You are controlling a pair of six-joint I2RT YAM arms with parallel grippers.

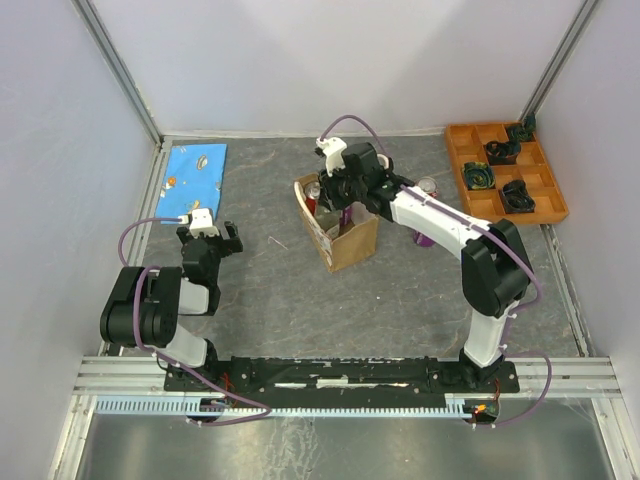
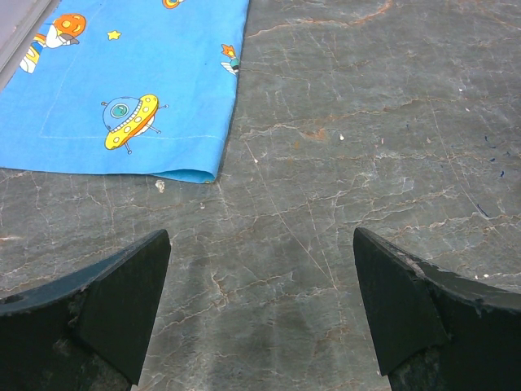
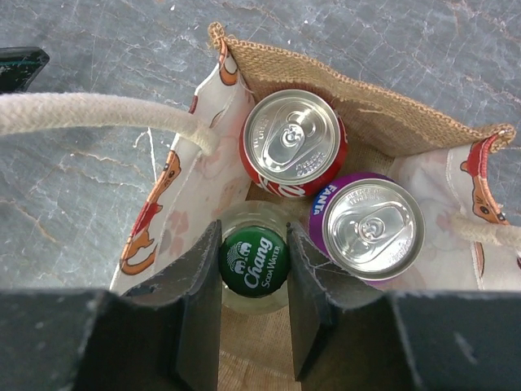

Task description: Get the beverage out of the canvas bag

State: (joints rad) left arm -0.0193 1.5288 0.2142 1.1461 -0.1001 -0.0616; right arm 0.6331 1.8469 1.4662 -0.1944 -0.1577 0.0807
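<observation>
The canvas bag (image 3: 366, 110) stands open below my right wrist, tan outside with a pale printed lining and a cream handle (image 3: 98, 114). Inside it stand a red cola can (image 3: 291, 140), a purple Fanta can (image 3: 372, 228) and a beverage bottle with a green Chang soda water cap (image 3: 255, 259). My right gripper (image 3: 255, 244) reaches down into the bag, and both its fingers press the sides of that cap. In the top view the bag (image 1: 352, 242) sits mid-table under the right wrist. My left gripper (image 2: 260, 244) hovers open over bare table, far left of the bag.
A blue cartoon-print cloth (image 1: 195, 173) lies at the back left, its corner (image 2: 146, 90) just ahead of the left gripper. An orange compartment tray (image 1: 548, 195) with dark parts sits at the back right. Another can (image 1: 428, 187) stands beside the right forearm.
</observation>
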